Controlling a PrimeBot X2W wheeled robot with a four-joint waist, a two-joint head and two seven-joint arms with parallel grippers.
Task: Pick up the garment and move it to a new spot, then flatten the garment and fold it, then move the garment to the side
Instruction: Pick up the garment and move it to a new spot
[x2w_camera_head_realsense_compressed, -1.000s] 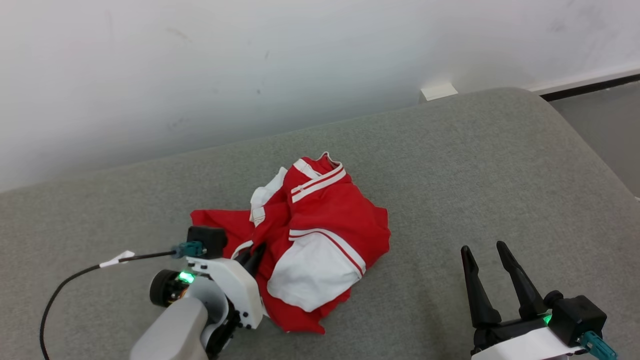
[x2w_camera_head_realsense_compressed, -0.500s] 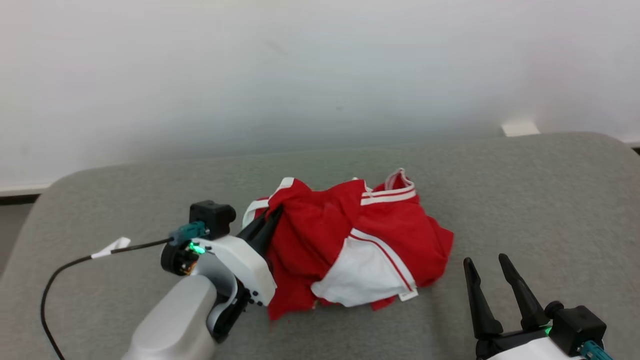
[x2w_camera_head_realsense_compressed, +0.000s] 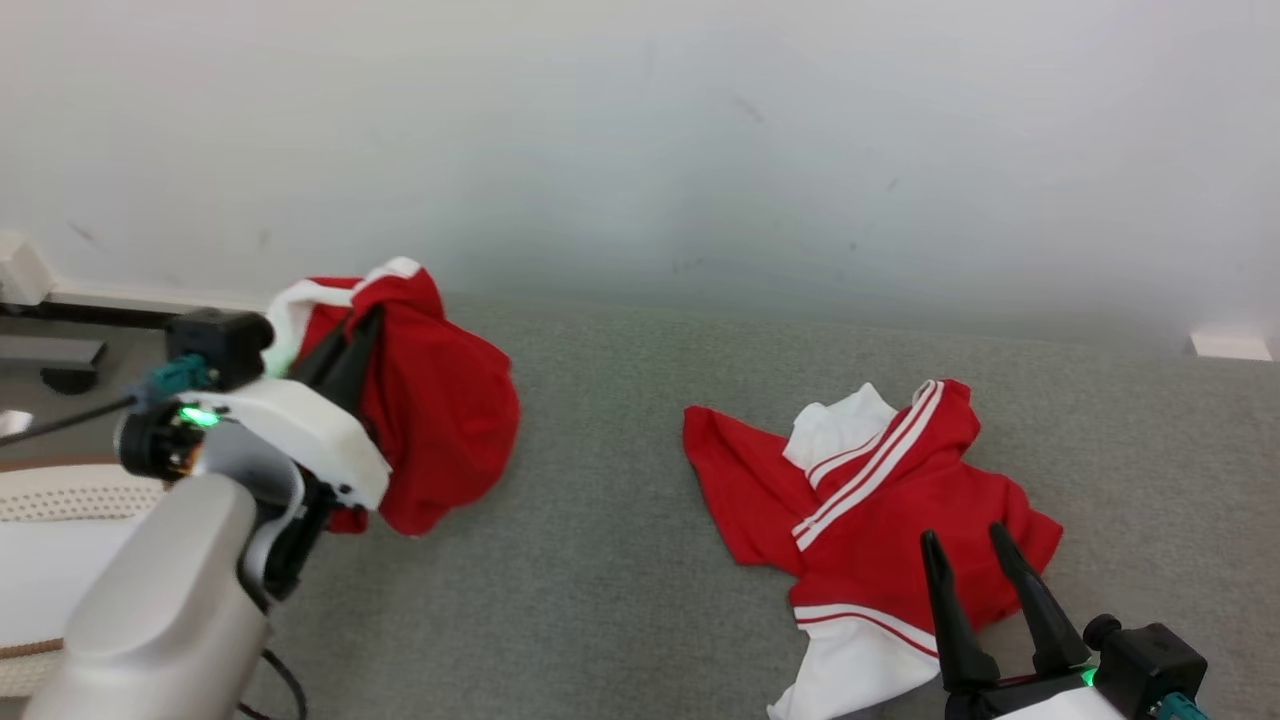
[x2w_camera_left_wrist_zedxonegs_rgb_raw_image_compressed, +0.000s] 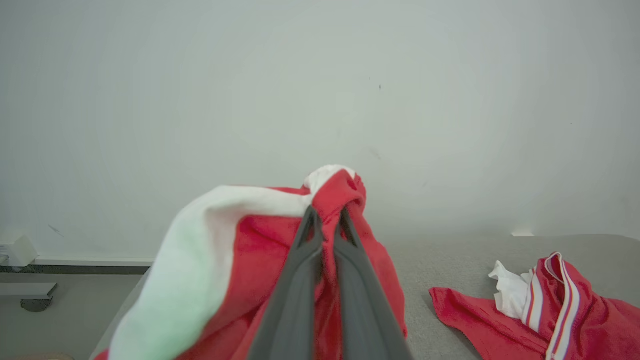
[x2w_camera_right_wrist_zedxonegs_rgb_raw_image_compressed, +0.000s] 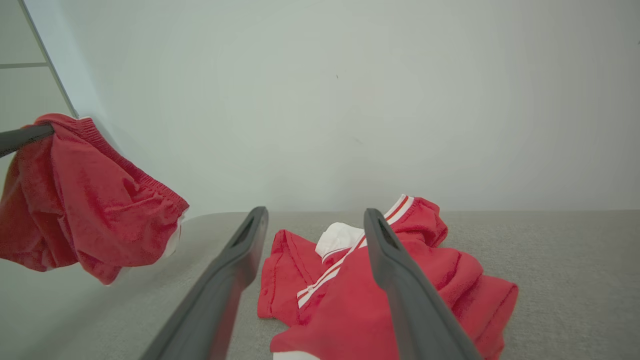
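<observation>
1. The left gripper (x2w_camera_left_wrist_zedxonegs_rgb_raw_image_compressed: 327, 215), at the upper left of the head view, is clamped tight on a bunched edge of the red garment (x2w_camera_head_realsense_compressed: 440, 420), which has white trim.
2. The garment hangs from the fingers, raised over the left end of the grey cushion (x2w_camera_head_realsense_compressed: 600, 560).
3. The right gripper (x2w_camera_head_realsense_compressed: 962, 535), at the lower right, has its fingers spread wide and holds nothing.
4. It is poised above a second red-and-white garment (x2w_camera_head_realsense_compressed: 880, 490), which has striped trim and lies crumpled on the cushion, well apart from the first.
5. A pale wall (x2w_camera_head_realsense_compressed: 640, 150) fills the top.
</observation>
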